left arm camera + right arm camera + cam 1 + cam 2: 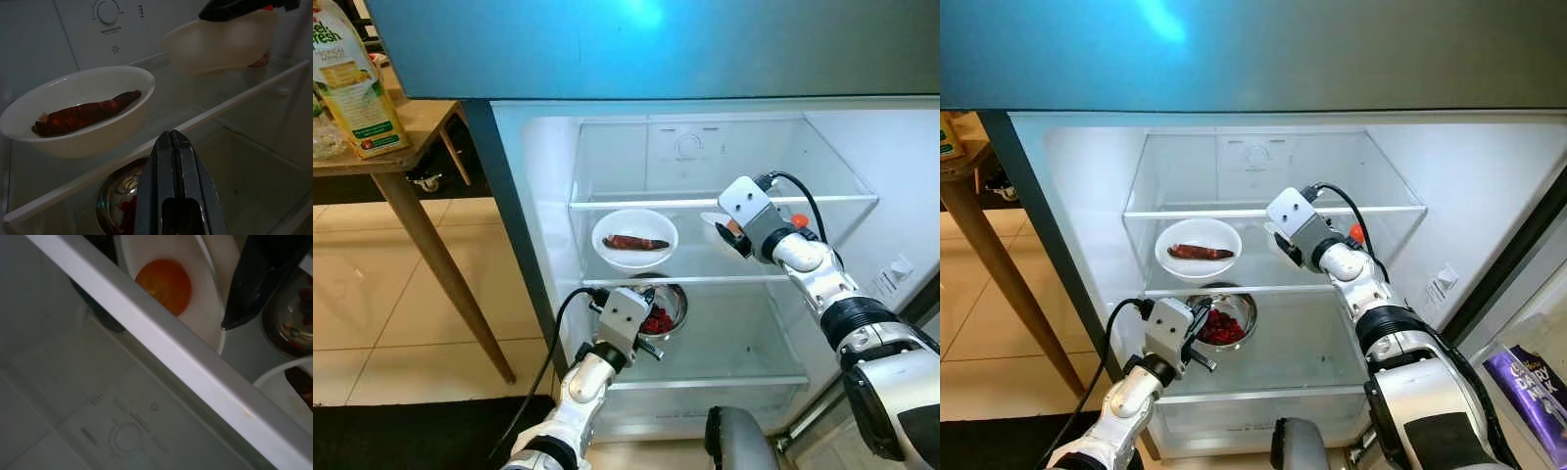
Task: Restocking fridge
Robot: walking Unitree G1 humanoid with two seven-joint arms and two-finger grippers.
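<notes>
**Stocking the fridge: two dishes in, a third at the middle shelf**

Judging by how things lie, I am partway through. A white bowl with a dark red sausage-like piece (pixel 634 238) sits on the middle glass shelf (pixel 724 264), just beyond and above my left gripper (pixel 651 348). A steel bowl of red pieces (pixel 1225 321) rests on the lower shelf, right at that gripper's tips; its fingers are pressed together and carry nothing. My right gripper (pixel 736 238) is reached in over the middle shelf, and its fingers are open around a second white bowl (pixel 222 41), which sits low over the glass; whether it already rests there I cannot tell. What seems left is drawing both arms out, and perhaps fetching the juice carton (pixel 350 80) from the tabletop (pixel 411 132) well to my left.

From the head, my right wrist hides most of the second bowl. The left wrist view shows most of it, beyond the sausage bowl. The right wrist view shows an orange-red round fruit (pixel 164 282) inside it, right beside my finger (pixel 257 284).
</notes>
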